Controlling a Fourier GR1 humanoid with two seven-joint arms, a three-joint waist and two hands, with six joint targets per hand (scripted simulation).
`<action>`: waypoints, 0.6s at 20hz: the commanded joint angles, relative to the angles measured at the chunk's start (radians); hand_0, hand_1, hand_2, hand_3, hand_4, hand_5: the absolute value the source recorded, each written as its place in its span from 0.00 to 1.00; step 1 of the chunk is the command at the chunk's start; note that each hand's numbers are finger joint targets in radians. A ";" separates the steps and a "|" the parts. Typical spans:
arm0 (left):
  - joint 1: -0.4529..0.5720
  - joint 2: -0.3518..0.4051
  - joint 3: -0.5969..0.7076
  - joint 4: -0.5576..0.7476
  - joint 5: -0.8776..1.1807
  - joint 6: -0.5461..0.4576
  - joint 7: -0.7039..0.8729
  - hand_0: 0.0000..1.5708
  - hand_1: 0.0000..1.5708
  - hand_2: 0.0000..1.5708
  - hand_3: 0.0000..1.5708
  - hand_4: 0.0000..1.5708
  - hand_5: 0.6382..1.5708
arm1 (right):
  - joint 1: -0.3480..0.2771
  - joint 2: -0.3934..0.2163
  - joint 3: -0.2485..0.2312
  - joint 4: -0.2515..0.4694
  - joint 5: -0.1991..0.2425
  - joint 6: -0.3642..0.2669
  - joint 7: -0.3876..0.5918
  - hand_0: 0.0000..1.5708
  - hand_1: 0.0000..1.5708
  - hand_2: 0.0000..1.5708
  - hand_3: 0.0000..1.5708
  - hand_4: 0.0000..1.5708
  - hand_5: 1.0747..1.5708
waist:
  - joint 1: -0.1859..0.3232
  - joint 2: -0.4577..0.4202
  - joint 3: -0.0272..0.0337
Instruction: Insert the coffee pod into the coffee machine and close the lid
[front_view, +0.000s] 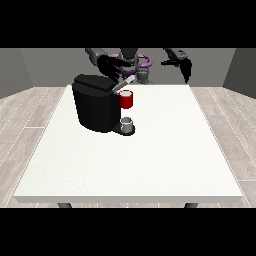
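Observation:
The black coffee machine (95, 107) stands on the white table's (150, 160) back left part. Its red pod holder (126, 100) juts out to the right, over a small grey cup (128, 125) on the machine's base. The grey lid (125, 83) slants up over the holder and is open. The hand at the view's left (109, 66) hovers just above the machine's top, with its fingers reaching towards the lid's free end. The hand at the view's right (186, 67) hangs in the air behind the table's far right edge, open and holding nothing. The coffee pod sits in the red holder.
The robot's torso (136, 62) rises behind the table's far edge. A wooden floor surrounds the table, and grey walls close the room behind.

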 joint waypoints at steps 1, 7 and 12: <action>-0.014 -0.005 -0.009 -0.022 -0.012 0.041 0.049 0.00 0.00 0.00 0.00 0.10 1.00 | -0.023 0.019 0.026 0.018 0.045 -0.023 -0.008 0.00 0.00 0.00 0.00 0.11 1.00 | 0.011 -0.009 0.0005; -0.002 0.019 -0.012 -0.039 0.017 -0.004 0.050 0.00 0.00 0.00 0.00 0.09 1.00 | -0.064 0.008 0.020 0.049 0.068 -0.008 -0.020 0.00 0.00 0.00 0.00 0.09 1.00 | 0.026 -0.006 0.0005; -0.047 0.091 0.076 0.067 0.075 -0.042 0.023 0.00 0.00 0.00 0.00 0.00 1.00 | -0.070 0.075 0.054 -0.019 0.051 0.013 -0.010 0.00 0.00 0.00 0.00 0.02 1.00 | -0.042 -0.023 0.0002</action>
